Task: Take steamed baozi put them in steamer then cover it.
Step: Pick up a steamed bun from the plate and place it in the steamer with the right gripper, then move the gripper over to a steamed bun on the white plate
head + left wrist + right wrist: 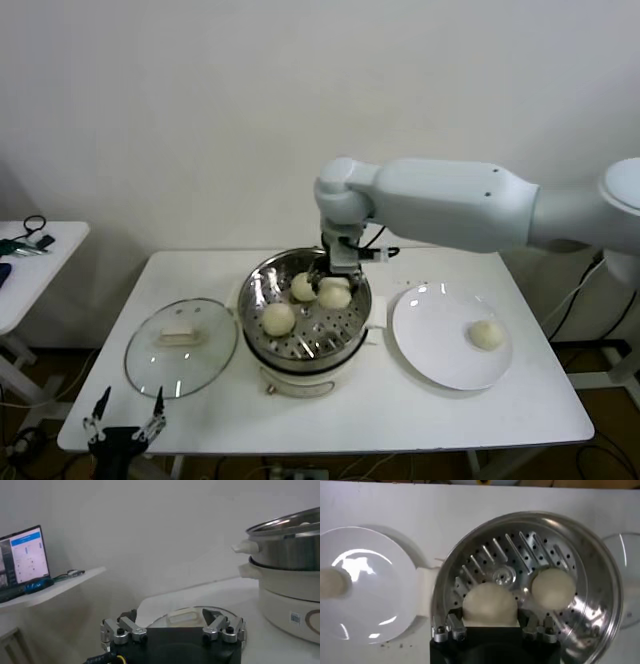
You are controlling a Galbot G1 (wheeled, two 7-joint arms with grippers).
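The steamer (255, 290) stands mid-table with two steamed baozi on its perforated tray. My right gripper (335, 275) reaches down into it, shut on one baozi (489, 605), with a finger pressed against each side; the bun is held above the tray (490, 555). A second baozi (553, 587) lies beside it and a third (278, 318) nearer the front. One more baozi (486, 335) sits on the white plate (430, 340). The glass cover (150, 365) lies flat left of the steamer. My left gripper (125, 415) hangs open and empty at the table's front left edge.
In the left wrist view the cover's cream handle (184, 616) lies just beyond the open left gripper (169, 617), with the steamer (290, 555) farther off. A side table (40, 260) with small items stands at far left. Cables run under the table.
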